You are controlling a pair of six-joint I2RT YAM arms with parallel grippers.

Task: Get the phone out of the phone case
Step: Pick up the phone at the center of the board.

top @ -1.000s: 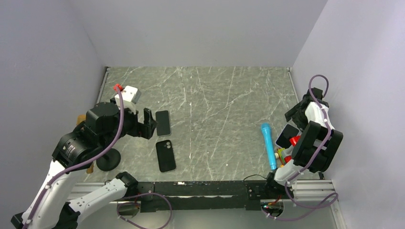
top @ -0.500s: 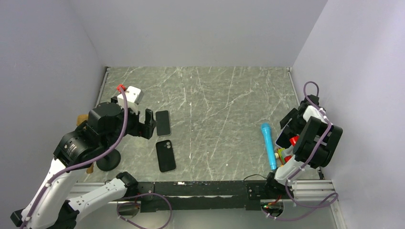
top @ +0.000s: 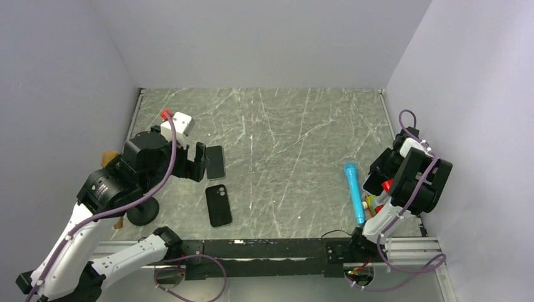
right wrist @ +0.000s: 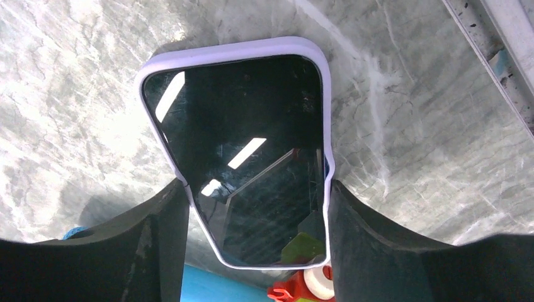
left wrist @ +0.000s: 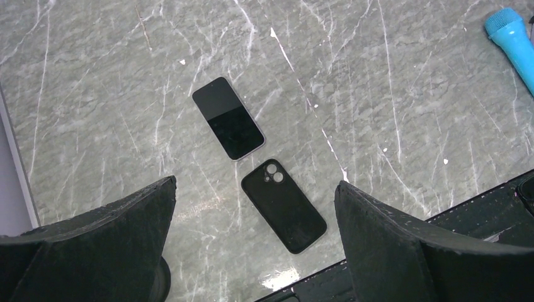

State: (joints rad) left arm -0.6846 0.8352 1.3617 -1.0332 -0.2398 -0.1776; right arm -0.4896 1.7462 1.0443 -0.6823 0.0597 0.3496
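Observation:
A phone in a pale lilac case (right wrist: 242, 157) sits screen-up between my right gripper's (right wrist: 258, 242) fingers, which press on both long edges of the case, just above the table by the right wall. In the top view it shows under the right gripper (top: 376, 179). My left gripper (left wrist: 255, 251) is open and empty, high above a bare black phone (left wrist: 228, 118) lying screen-up and a black case (left wrist: 284, 205) lying open side up with its camera holes showing. In the top view the left gripper (top: 200, 162) hangs beside that phone (top: 216, 162) and black case (top: 218, 205).
A blue toy microphone (top: 354, 192) lies left of the right gripper; it also shows in the left wrist view (left wrist: 513, 38). A red and green toy (right wrist: 302, 286) sits by it. A black round-based object (top: 142, 211) stands at the near left. Walls close in on three sides.
The right arm has drawn back and down, with the lilac-cased phone now between its fingers. The left gripper has hardly moved, staying open.

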